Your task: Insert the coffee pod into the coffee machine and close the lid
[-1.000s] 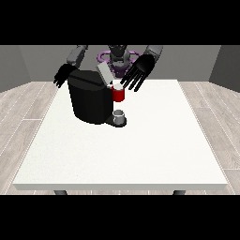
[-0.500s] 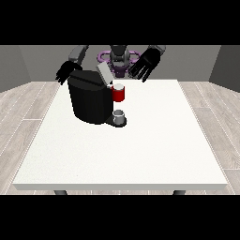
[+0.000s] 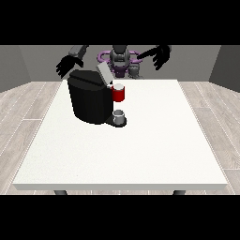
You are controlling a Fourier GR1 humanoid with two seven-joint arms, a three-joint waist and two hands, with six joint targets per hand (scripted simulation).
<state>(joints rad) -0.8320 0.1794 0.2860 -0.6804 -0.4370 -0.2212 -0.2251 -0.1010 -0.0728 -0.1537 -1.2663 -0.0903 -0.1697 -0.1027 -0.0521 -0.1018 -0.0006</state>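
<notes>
White desk [image 3: 140,154] carries the machine [image 3: 91,101] near its far left corner, lid [image 3: 103,74] up. Both hands [image 3: 69,64] [image 3: 159,55] hover, fingers spread, holding nothing. Lid looks stiff, light; push its top edge.

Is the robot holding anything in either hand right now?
Nothing is held. The robot hand at the view's right hangs in the air with fingers spread, and the robot hand at the view's left is raised behind the coffee machine.

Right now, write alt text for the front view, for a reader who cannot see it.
A black coffee machine stands on a white table, its grey lid tilted up, a red thing at the machine above a grey thing on its base. Behind it, the robot holds both black hands raised above the table's far edge, one at the view's left, one at the view's right, fingers spread.
</notes>
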